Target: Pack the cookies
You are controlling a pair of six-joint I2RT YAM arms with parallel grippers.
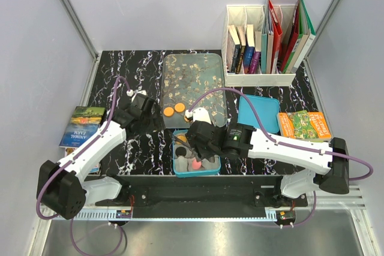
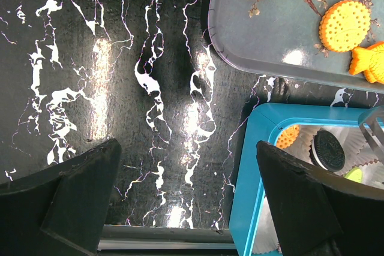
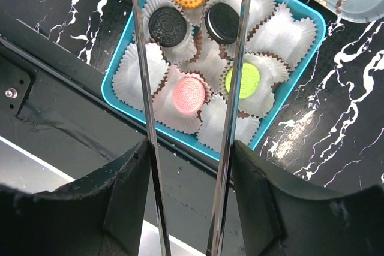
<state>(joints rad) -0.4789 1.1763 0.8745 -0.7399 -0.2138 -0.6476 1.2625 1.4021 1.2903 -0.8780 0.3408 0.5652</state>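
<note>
The cookies (image 3: 189, 95) are in two places. Five sit in white paper cups (image 3: 282, 31) inside the blue box (image 2: 252, 166) at the near edge of the table (image 2: 90, 58): one orange, two black, one pink and one green. More orange ones lie on the grey tray (image 2: 270, 46) just beyond the box. My right claw (image 3: 189, 166) hangs over the box, its fingers closed partway onto a pair of metal tongs (image 3: 144, 88). The two blades stand apart, with the pink cookie showing between them. In my wrist view the right blade crosses the edge of the green cookie and runs beside the tilted black one. I see nothing pinched between the blades, though their tips run out of that view. My left claw (image 2: 189, 148) is spread wide and holds nothing, over the black marble just left of the box and near the tray's corner
</note>
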